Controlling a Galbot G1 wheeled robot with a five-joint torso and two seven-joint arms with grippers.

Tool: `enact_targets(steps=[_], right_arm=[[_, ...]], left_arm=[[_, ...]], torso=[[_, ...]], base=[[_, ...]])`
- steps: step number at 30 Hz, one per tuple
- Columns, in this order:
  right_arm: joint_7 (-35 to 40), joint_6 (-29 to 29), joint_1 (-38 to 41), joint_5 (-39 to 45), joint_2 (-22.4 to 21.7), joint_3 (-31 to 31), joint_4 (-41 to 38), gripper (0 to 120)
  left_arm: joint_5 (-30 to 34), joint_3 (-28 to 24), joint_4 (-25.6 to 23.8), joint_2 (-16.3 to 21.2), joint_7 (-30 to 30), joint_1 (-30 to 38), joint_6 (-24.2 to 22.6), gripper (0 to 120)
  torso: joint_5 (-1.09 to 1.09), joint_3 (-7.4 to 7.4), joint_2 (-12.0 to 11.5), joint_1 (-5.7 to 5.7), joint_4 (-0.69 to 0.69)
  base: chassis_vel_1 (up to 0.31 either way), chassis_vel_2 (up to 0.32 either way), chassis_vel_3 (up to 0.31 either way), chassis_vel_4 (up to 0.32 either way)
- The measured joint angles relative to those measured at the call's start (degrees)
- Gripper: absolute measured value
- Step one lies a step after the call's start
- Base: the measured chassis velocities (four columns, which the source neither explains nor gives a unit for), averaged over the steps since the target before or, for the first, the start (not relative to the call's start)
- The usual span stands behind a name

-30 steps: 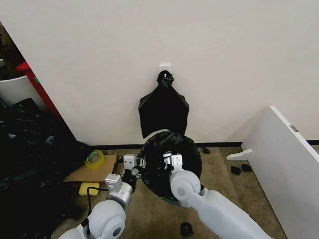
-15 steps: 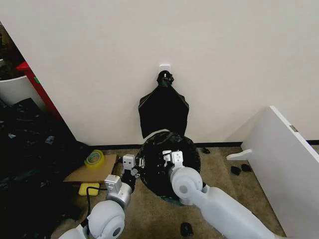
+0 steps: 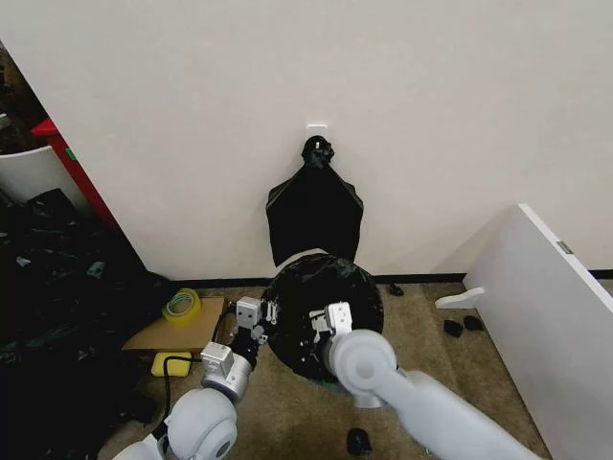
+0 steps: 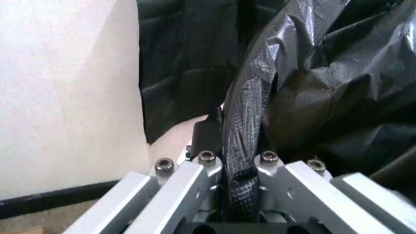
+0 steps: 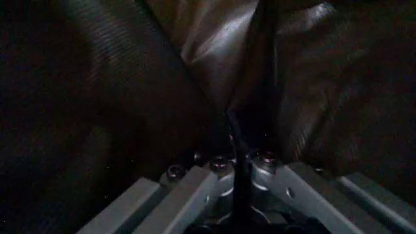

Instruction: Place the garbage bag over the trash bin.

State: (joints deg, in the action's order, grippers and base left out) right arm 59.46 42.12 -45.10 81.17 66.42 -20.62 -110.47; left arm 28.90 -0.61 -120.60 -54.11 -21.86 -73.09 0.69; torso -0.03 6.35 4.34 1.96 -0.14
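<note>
Drawn back toward the robot, the right gripper [image 3: 324, 316] pinches the garbage bag [image 3: 330, 283] (left gripper [image 3: 261, 313] too) over the trash bin [image 3: 299, 256].

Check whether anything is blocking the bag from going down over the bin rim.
Nothing visible does. The garbage bag already drapes over the trash bin. The left gripper and the right gripper each pinch a fold of it.
</note>
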Motion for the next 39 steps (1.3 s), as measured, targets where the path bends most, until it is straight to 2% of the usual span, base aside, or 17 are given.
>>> enact_targets(steps=[13, 27, 29, 39], right_arm=[[-5.9, 0.0, 2.8, -10.7, 4.8, -0.8, 12.3, 0], [-10.5, -0.7, 3.8, -18.5, 5.5, -0.8, 16.2, 0], [-10.8, -0.8, 4.5, -18.9, 5.8, -0.8, 16.9, 0], [-10.5, -0.7, 5.7, -18.8, 6.5, -1.4, 17.7, 0]], left_arm=[[4.6, 0.1, -3.2, 0.5, -0.1, -1.3, -1.5, 1], [5.6, 0.1, -4.0, 0.7, -0.3, -1.5, -2.1, 1], [5.8, 0.1, -4.2, 0.8, -0.3, -1.5, -2.2, 1], [5.9, 0.1, -4.2, 1.0, -0.3, -1.5, -2.3, 1]], torso=[[-0.01, 0.0, 0.0, 0.0, 0.0], [0.0, 0.0, 0.0, 0.0, 0.02], [-0.02, 0.0, 0.0, 0.0, -0.01], [0.0, 0.0, 0.0, 0.0, 0.0]], base=[[0.0, 0.0, 0.0, 0.0], [0.0, 0.0, 0.0, 0.0], [0.0, 0.0, 0.0, 0.0], [0.0, 0.0, 0.0, 0.0]])
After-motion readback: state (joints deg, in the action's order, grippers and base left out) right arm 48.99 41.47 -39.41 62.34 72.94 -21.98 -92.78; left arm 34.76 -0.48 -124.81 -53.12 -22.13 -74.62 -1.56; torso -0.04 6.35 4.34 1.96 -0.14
